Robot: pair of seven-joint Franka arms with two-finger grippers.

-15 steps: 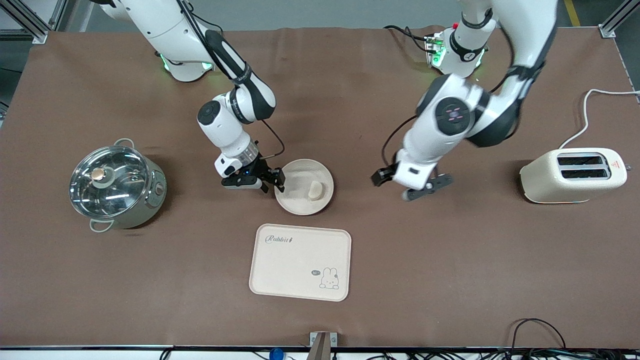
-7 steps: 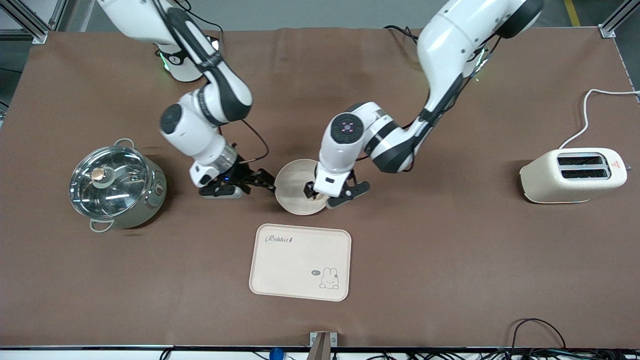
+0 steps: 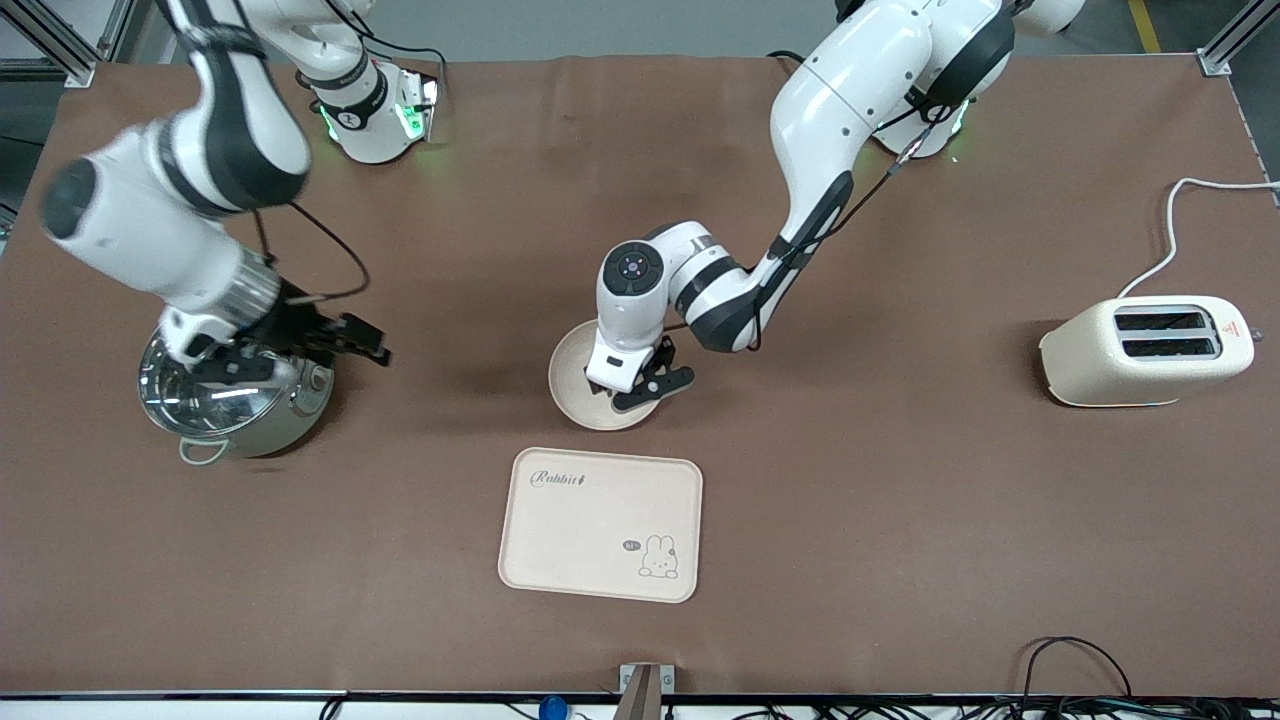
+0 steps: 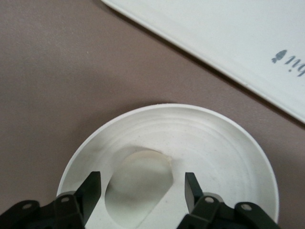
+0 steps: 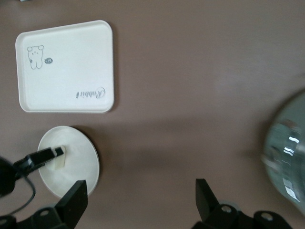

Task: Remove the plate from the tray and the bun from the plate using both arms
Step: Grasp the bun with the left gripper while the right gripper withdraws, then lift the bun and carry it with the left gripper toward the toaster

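Meanwhile, two robot arms work over a brown worktop [image 3: 800, 520], one at a plate, one above a pot.

Left end effector [image 3: 640, 385] sits low over the round cream plate [image 3: 572, 375], its fingers [image 4: 94, 189] spread apart on either side of the pale bun [image 4: 138, 181], which lies in the plate without being pinched. Right end effector [image 3: 300, 345] hangs over the lidded steel pot [image 3: 235, 405] at the right arm's end of the worktop, its fingers [image 5: 74, 200] wide apart and holding nothing. A rabbit tray [image 3: 600, 523] lies nearer the front camera than the plate; a toaster [image 3: 1145, 350] stands toward the left arm's end.
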